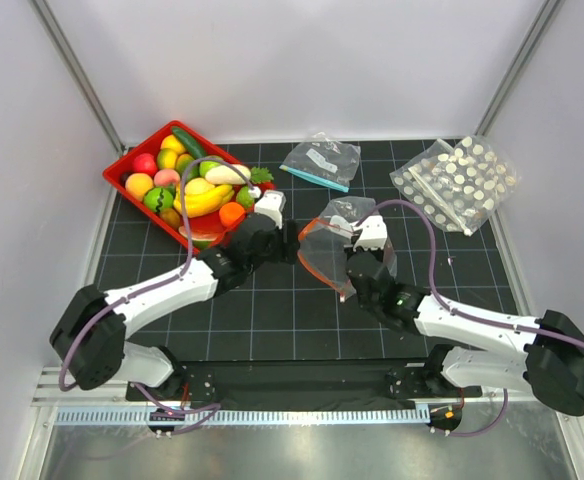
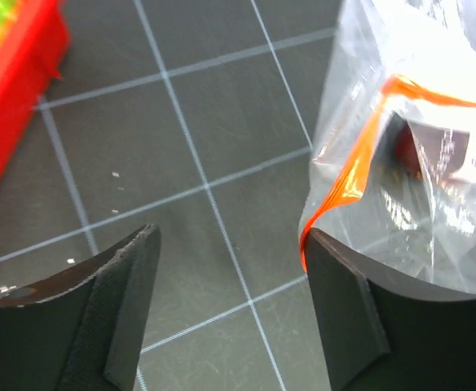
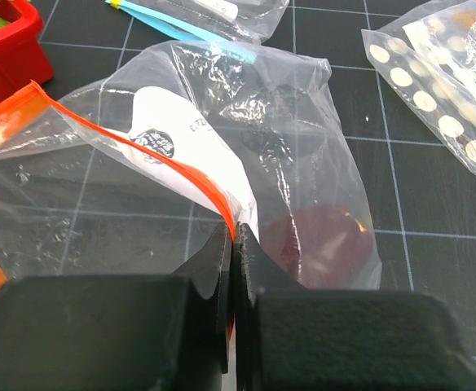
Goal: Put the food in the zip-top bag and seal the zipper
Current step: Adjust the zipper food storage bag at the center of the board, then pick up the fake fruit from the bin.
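Clear zip-top bag (image 1: 337, 250) with its mouth open, one piece inside; the rest of the toy food (image 1: 197, 190) heaped in the red tray (image 1: 137, 152).
The bag hangs crinkled over the black grid mat (image 1: 272, 320), its orange-red zipper (image 3: 160, 167) unsealed and raised; a dark red round piece (image 3: 323, 240), perhaps a fruit, rests at its bottom.

The zip-top bag (image 3: 303, 163) is clear, crinkly, glossy plastic; its zipper (image 3: 165, 159) a smooth orange-red strip; the left end effector (image 2: 230, 236) has matt black fingers (image 2: 116, 309), finely ribbed, probably plastic; the table (image 2: 222, 122) looks matt.
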You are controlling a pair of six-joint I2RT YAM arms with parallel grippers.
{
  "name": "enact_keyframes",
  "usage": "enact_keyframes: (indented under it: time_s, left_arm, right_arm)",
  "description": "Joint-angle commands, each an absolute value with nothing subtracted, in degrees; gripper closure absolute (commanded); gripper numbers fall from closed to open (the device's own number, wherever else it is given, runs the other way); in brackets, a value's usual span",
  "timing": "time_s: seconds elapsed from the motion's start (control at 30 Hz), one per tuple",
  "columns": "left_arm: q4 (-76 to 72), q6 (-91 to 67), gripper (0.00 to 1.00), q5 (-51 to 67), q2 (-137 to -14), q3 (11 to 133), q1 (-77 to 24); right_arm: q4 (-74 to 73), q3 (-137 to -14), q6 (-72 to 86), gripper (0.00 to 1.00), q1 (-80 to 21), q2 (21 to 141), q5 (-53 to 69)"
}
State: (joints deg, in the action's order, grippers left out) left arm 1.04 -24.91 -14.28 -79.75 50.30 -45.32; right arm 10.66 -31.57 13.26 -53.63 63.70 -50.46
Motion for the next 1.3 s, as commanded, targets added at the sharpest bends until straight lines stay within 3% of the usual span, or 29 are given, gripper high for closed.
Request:
enact_keyframes:
  time_s: [0.0, 0.2, 0.33, 0.5, 0.8, 1.07, 1.27]
  left_arm:
    - [-2.2, -24.5, 0.24, -21.2, -75.6, 49.3, -44.6]
    - [1.8, -30.0, 0.20, -26.2, -73.6, 48.4, -38.9]
    - [2.8, -31.5, 0.09, -29.4, -72.4, 47.7, -35.6]
    - [5.4, -35.9, 0.05, -27.1, -73.6, 49.2, -29.4]
    - [14.4, -41.7, 0.07, -25.9, -84.7, 59.7, -21.2]
    - [14.2, -42.8, 0.12, -11.7, -96.1, 65.1, -14.8]
    - [12.7, -42.4, 0.14, -7.3, -103.3, 69.4, -14.7]
  right_arm:
    - [13.8, -30.9, 14.6, 0.99, -53.6, 61.8, -53.3]
    - [13.7, -30.3, 15.0, 0.99, -53.6, 60.9, -54.2]
    - [13.8, -30.3, 15.1, 0.99, -53.6, 61.0, -54.4]
    - [13.9, -30.2, 14.9, 0.99, -53.6, 61.2, -55.2]
    - [13.7, -29.7, 15.0, 0.99, -53.6, 60.0, -55.5]
    - [13.6, -29.8, 15.2, 0.99, -53.6, 60.6, -55.5]
    - [13.4, -29.8, 15.2, 0.99, -53.7, 60.5, -55.5]
